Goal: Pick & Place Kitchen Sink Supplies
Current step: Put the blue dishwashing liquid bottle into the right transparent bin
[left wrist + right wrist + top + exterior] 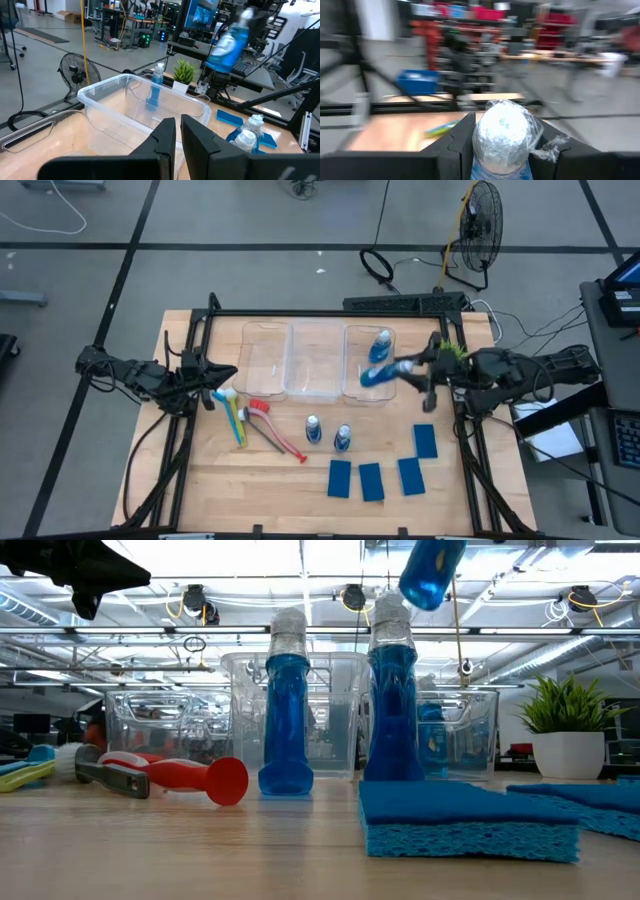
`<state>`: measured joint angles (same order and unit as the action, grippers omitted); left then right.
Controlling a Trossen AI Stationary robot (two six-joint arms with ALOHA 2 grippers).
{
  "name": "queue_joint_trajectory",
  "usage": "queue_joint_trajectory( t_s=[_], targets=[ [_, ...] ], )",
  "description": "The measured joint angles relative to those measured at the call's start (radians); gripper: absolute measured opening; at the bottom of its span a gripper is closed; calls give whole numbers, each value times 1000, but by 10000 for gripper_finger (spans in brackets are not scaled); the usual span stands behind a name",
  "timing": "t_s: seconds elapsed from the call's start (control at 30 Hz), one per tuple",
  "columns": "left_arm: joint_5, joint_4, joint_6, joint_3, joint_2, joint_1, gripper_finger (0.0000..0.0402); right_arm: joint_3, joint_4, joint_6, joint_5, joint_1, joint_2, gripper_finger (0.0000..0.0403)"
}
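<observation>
**benchtop_bob:** So the right gripper [502, 145] is clamped around a small blue-and-white bottle [381, 374], fingers either side just under the silvery cap. It's holding it in the air, tilted, right over the right-hand clear bin [371, 362]. Directly below and a bit beyond it, another bottle [381, 345] already stands in that bin.

**servo_sue:** How do you reckon that bottle handles?

**benchtop_bob:** My guess: light, stiff plastic, a bit slick, liquid inside sloshing. Narrow waist under the cap looks like the sane place to grab, which is roughly where it's got it. Tilted like that, it could tip over on landing.

**servo_sue:** What else is around?

**benchtop_bob:** Out from the gripper toward the table's middle, two more bottles [313, 429] stand upright. The blue sponges [371, 480] lie flat farther toward the front edge. Farthest off, the brushes [272, 425] lie near the left gripper [225, 372], which is pinched shut on nothing and parked.
</observation>
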<state>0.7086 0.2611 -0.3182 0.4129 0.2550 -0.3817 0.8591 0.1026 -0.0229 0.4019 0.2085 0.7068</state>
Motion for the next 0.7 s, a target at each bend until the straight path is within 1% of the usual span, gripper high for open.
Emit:
queue_joint_trajectory(
  t_s=[0.17,0.33,0.4,0.7],
  targets=[
    [0,0,0,0,0,0,33,0,7,-19,197,0,24,124],
    [0,0,2,0,0,0,33,0,12,10,313,0,60,124],
    [0,0,2,0,0,0,33,0,15,16,335,0,73,124],
    [0,0,1,0,0,0,33,0,15,66,334,-16,89,124]
  ],
)
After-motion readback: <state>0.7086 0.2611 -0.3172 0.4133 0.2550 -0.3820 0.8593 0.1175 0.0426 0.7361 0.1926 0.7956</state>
